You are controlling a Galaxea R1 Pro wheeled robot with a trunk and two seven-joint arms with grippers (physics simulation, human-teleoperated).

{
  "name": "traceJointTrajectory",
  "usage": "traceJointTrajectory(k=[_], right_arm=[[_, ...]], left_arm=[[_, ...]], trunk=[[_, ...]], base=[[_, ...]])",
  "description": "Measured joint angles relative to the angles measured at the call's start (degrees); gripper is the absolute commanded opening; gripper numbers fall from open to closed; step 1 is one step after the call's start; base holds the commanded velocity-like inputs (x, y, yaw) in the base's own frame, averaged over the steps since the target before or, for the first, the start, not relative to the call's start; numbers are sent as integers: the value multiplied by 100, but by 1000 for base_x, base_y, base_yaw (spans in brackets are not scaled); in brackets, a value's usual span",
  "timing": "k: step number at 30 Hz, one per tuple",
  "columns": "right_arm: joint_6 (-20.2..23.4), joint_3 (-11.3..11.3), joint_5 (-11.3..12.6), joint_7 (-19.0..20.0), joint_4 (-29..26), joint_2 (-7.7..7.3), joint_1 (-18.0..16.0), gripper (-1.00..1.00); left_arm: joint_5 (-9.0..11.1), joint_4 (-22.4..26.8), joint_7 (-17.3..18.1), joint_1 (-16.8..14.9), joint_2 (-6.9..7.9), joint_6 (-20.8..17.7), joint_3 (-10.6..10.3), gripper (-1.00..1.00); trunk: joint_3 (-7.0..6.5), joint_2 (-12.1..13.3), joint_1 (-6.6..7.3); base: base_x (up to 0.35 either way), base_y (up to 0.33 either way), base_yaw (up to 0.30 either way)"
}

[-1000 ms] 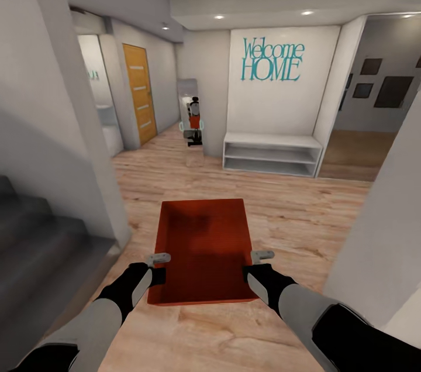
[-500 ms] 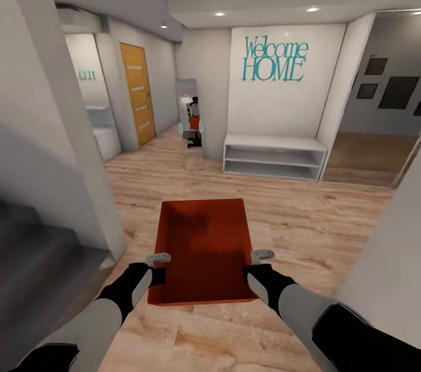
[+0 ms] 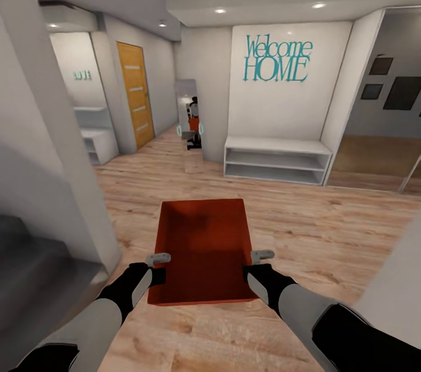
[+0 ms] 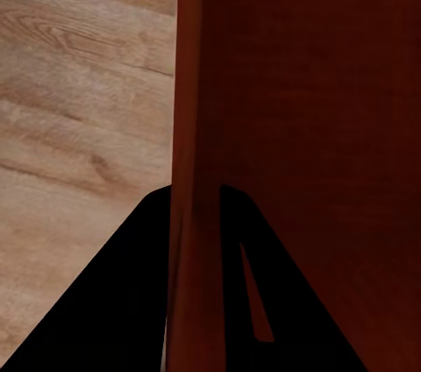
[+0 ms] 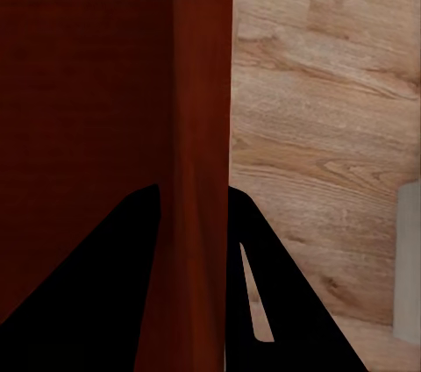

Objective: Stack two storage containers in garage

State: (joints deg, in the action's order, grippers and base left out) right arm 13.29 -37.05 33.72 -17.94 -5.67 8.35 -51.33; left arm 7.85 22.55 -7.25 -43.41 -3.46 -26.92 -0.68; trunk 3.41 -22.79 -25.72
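Orange-red storage container (image 3: 203,249) being held over wood-plank floor (image 3: 327,243), left gripper (image 3: 156,267) and right gripper (image 3: 257,264) each clamped on a side wall, teal "Welcome HOME" lettering (image 3: 276,59) being displayed above white shelf (image 3: 275,158).

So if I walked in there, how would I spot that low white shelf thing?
Look at the far white wall with the teal "Welcome HOME" lettering. Directly beneath it, on the wood-plank floor, stands the white bench shelf. Unlike the tall narrow mirror to its left and the orange door further left, it is low, wide and open-fronted.
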Motion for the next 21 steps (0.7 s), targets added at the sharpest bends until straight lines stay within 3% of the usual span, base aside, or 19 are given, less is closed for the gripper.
traceJointTrajectory(k=[21], right_arm=[[-1,1,-1,0,1,1,0,-100]], left_arm=[[-2,0,0,0,0,0,0,-100]], trunk=[[0,0,0]], base=[[322,0,0]])
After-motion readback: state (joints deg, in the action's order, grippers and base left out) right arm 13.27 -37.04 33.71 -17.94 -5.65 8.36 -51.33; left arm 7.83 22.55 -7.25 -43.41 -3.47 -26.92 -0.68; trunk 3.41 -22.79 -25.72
